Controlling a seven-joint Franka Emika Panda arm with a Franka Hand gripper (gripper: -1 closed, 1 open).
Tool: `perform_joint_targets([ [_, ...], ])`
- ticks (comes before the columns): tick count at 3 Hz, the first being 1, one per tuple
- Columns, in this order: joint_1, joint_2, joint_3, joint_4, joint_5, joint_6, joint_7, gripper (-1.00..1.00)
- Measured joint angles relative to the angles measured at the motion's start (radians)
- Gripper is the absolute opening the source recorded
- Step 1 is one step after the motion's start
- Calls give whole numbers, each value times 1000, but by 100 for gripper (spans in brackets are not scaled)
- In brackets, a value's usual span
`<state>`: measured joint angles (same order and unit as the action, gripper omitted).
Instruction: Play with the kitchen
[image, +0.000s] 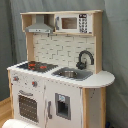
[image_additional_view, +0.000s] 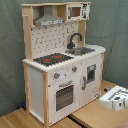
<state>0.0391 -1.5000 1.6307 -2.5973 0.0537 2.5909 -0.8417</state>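
Claw (image_additional_view: 121, 102): low at the second exterior view's right edge, a white-and-black shape beside the kitchen; how far it is open and whether it has hold of anything I cannot tell.
Kitchen (image: 55, 75): upright on the wooden counter (image_additional_view: 30, 120), in the middle of both exterior views, in front of a grey curtain (image_additional_view: 10, 50).
Hob (image_additional_view: 52, 59): black with red rings, on the kitchen's worktop, beside the sink.
Sink (image: 70, 73): metal basin set into the worktop, between the hob and the rounded end.
Faucet (image: 85, 59): black, curved, standing behind the sink.
Hood (image: 39, 26): grey, above the hob, under the top shelf.
Microwave (image: 72, 23): white, next to the hood.
Oven door (image_additional_view: 64, 96): closed, windowed, below the hob with two knobs above it.
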Motion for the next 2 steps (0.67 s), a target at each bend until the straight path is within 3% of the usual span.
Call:
perform_joint_targets([
  [1,-11,0,-35,29,0,6,93,100],
  [2,-44,0,-30,50,0,12,190,100],
])
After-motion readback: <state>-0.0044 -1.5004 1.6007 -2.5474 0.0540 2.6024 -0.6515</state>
